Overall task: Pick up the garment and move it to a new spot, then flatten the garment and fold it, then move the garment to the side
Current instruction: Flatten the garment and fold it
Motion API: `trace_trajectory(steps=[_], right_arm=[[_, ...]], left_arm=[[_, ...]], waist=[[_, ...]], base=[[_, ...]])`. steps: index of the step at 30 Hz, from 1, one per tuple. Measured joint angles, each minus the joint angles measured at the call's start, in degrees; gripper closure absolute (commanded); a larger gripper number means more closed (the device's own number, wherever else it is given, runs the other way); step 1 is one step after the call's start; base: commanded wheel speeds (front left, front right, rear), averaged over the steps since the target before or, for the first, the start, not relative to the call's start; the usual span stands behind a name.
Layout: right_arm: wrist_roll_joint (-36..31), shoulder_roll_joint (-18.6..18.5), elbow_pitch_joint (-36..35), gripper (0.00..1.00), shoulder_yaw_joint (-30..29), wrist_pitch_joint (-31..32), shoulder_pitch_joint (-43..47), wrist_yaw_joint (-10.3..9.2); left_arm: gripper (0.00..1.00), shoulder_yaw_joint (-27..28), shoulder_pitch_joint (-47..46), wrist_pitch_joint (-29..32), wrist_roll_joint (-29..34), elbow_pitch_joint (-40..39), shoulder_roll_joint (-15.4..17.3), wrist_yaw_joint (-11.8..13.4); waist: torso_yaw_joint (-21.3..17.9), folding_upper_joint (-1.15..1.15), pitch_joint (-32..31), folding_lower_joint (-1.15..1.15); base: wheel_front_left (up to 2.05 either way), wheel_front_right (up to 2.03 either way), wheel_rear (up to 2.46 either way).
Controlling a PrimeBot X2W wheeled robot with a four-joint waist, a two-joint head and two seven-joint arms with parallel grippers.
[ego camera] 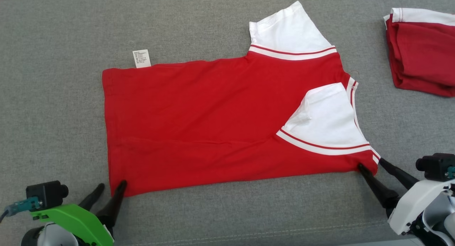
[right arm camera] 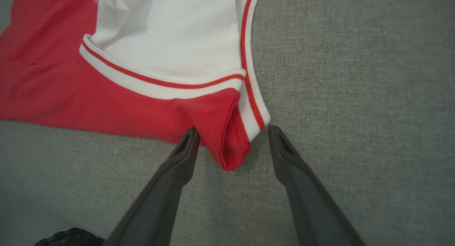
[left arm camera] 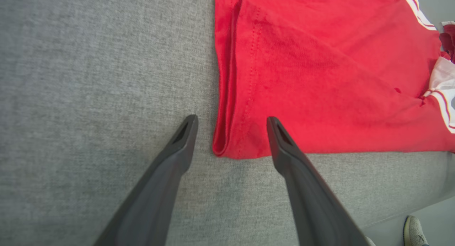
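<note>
A red garment (ego camera: pixel 213 121) with white sleeves and striped trim lies spread on the grey surface, one long side folded over so a white sleeve (ego camera: pixel 327 121) rests on top. My left gripper (ego camera: pixel 112 186) is open at its near left corner (left arm camera: pixel 227 146), the hem corner lying between the spread fingers (left arm camera: pixel 185 132). My right gripper (ego camera: pixel 369 163) is open at the near right corner (right arm camera: pixel 233 157), which lies loose between its fingers (right arm camera: pixel 188 139). Neither gripper holds anything.
A second red and white garment (ego camera: pixel 421 50), folded, lies at the far right. A white care label (ego camera: pixel 142 58) sticks out at the garment's far left edge. The grey surface's front edge (ego camera: pixel 249 235) runs close behind my grippers. A shoe (left arm camera: pixel 414 231) shows beyond that edge.
</note>
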Motion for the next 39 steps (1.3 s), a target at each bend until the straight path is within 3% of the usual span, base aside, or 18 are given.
trace_trajectory(steps=[7,18,31,39], right_arm=[[-1.03,-5.10,-5.20,0.00,-4.43,1.03,-5.64,-0.51],[-0.73,-5.57,-6.66,0.00,-6.50,8.77,-26.53,-0.48],[-4.14,-4.68,-2.50,0.00,-5.90,15.64,-45.04,-2.63],[-6.03,-0.96,3.35,0.00,-2.60,16.58,-50.27,-2.78]], left_arm=[[0.00,2.24,-2.04,0.74,3.07,-5.36,4.85,0.52],[0.00,1.09,-20.75,8.18,3.47,-8.06,7.28,0.27],[0.00,-3.12,-38.66,12.07,4.64,-3.93,2.77,-0.16],[0.00,-4.22,-43.01,10.46,6.64,2.26,-0.13,-0.67]], waist=[[-0.21,0.00,2.24,0.00],[0.63,0.00,9.15,0.00],[4.88,0.00,18.47,0.00],[7.59,0.00,23.48,0.00]], base=[[0.00,0.00,0.00],[0.00,0.00,0.00],[0.00,0.00,0.00],[0.00,0.00,0.00]])
